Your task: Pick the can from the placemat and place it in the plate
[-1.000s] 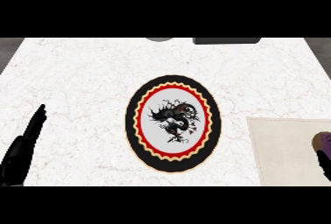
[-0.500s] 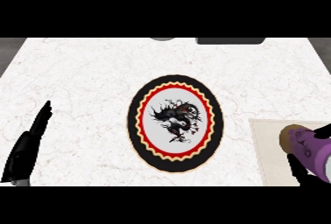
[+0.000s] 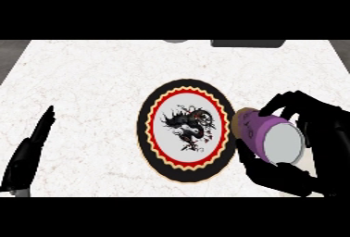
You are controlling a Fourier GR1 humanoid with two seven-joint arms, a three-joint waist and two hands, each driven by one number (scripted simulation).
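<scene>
Head view: right robot hand (image 3: 311, 139) grips the can (image 3: 269, 139), tilted, seemingly just touching the plate's (image 3: 147, 134) right rim; left robot hand (image 3: 27, 155) rests open.

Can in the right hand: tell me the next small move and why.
Probably carry the can a little further left until it is over the plate's white middle, then lower it. The right hand is curled round the can, which lies tilted just past the plate's right rim, not yet on it. The left hand rests open at the left edge.
</scene>
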